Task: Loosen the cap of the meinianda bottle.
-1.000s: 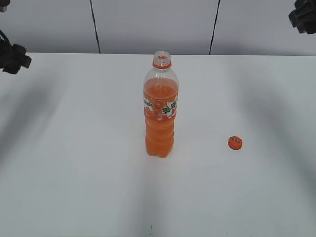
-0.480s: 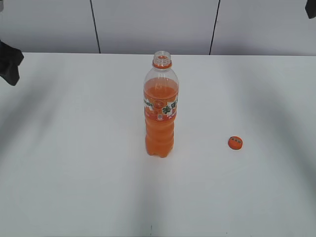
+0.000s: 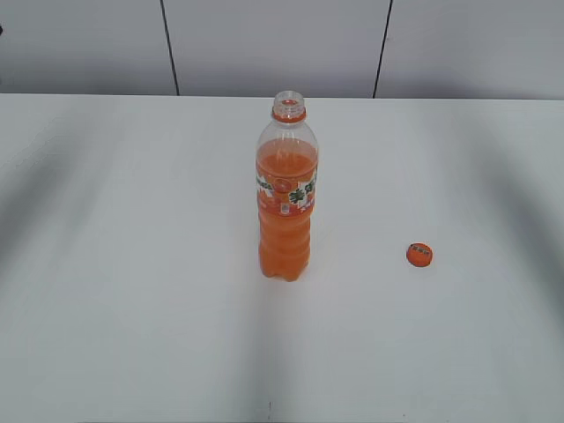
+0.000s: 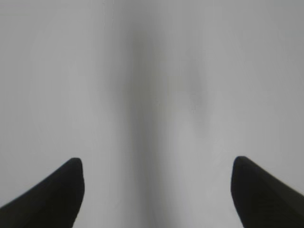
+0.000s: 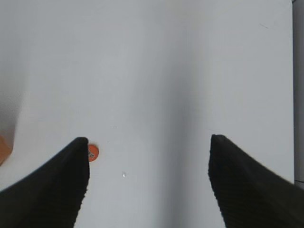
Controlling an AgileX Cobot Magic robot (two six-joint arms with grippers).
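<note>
Orange plastic identifies both task items. The cap (image 3: pixel 419 255) lies flat on the table (image 3: pixel 132 264), top face up, well apart from the bottle (image 3: pixel 286 198) and to its right in the exterior view. The bottle stands upright near the table centre with its threaded mouth bare; only the orange neck ring sits below the opening.

Task status: judged from this layout, the cap is not merely loosened but fully off, so the stated step appears complete. Nothing further seems to be left.

Tool state: neither arm appears in the exterior view. The left gripper (image 4: pixel 156 190) has its jaws set wide apart with nothing between them; its camera shows only bare table. The right gripper (image 5: pixel 148 175) is likewise spread wide and empty. In the right wrist view the cap (image 5: pixel 92 152) shows just beside the edge of one dark finger (image 5: pixel 57 185), lying on the table beneath, not held.

Materials and shapes:
- Bottle: clear plastic, tall, ridged waist, lobed base, filled with orange drink to the shoulder; orange-white-green label band.
- Cap: small round disc with small print on top, far smaller than the bottle.
- Table: smooth matt white surface.
- Fingers: dark, tapered, finely ribbed on the inner faces.
</note>
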